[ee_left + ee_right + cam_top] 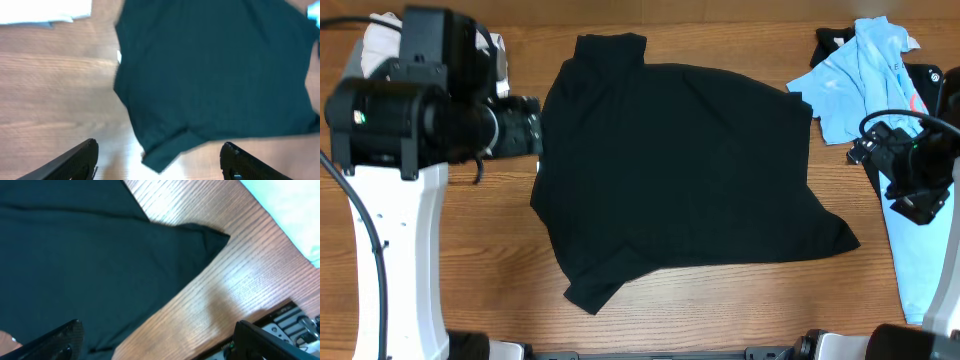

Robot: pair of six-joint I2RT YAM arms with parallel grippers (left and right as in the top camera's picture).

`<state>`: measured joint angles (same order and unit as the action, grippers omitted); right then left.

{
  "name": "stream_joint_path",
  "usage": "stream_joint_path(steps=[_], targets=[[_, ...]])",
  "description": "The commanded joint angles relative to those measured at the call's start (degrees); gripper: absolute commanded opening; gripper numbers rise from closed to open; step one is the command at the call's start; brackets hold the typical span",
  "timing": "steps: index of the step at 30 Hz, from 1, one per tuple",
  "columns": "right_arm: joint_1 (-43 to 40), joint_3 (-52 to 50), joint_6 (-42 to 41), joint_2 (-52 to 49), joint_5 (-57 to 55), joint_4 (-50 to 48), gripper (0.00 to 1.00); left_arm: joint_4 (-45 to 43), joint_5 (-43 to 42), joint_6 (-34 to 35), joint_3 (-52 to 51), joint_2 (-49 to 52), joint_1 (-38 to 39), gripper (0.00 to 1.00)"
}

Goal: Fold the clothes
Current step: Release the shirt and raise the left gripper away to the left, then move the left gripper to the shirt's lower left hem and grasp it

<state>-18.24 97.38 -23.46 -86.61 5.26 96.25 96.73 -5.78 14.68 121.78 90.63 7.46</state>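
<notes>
The clothes lie on a wooden table. A large black short-sleeved shirt is spread flat in the middle, one sleeve pointing to the front left and another to the right. A light blue polo is crumpled at the back right. My left gripper hovers just off the shirt's left edge. In the left wrist view it is open above the sleeve corner, holding nothing. My right gripper is by the shirt's right edge. It is open over bare wood beside the shirt.
White cloth lies at the back left behind the left arm. More light blue fabric hangs along the right edge under the right arm. A dark garment sits under the polo. Black fixtures line the front edge.
</notes>
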Motion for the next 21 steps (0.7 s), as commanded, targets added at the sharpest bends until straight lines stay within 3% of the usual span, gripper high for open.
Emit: stream_joint_path(steps=[1, 11, 21], targets=[[0.2, 0.1, 1.4, 6.1, 1.1, 0.8, 1.00, 0.1, -3.0, -1.0, -8.6, -3.6, 2.8, 0.80], [0.2, -1.5, 1.4, 18.3, 0.9, 0.8, 1.00, -4.0, -7.9, -1.0, -32.0, -11.8, 11.6, 0.84], [0.2, -14.3, 1.4, 20.4, 0.9, -1.3, 1.00, -17.9, -11.5, 0.5, -56.2, -11.5, 17.9, 0.81]])
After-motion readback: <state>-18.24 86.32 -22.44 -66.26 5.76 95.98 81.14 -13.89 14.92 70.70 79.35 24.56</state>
